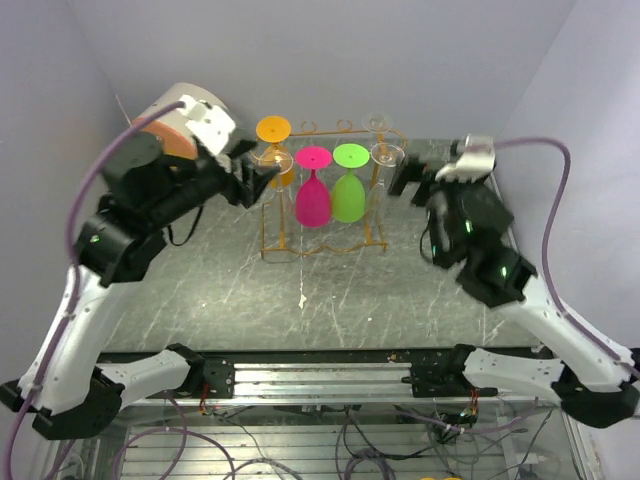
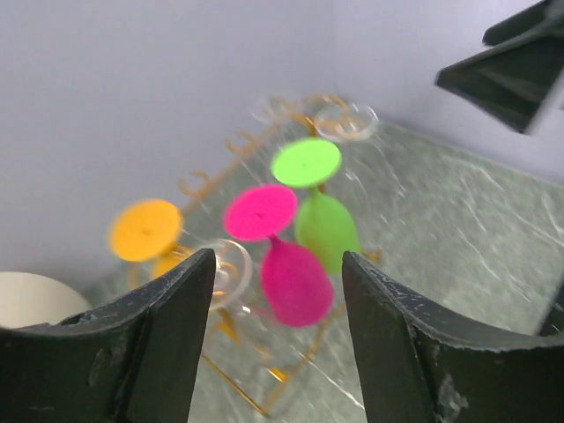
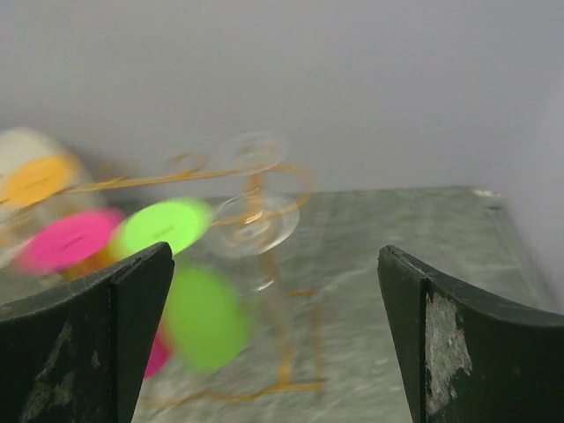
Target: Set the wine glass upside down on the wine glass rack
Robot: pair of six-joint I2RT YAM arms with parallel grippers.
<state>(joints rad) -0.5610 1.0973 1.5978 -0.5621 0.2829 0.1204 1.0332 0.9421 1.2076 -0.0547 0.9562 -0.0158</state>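
Left gripper (image 2: 278, 262) nearest lens, fingers (image 2: 167, 335) spread, pinching nothing (grip judged unneeded: rail carries glass). Beside left finger, clear wine glass (image 2: 225, 269), foot up, appears hung at left end of wine glass rack (image 1: 322, 250) on tabletop (image 1: 200, 300). Next come orange glass (image 1: 273, 128), pink glass (image 1: 313, 200) and green glass (image 1: 349, 195), inverted so feet catch rail. Right gripper (image 3: 275, 254) has fingers wide apart, empty, off rack's right end.
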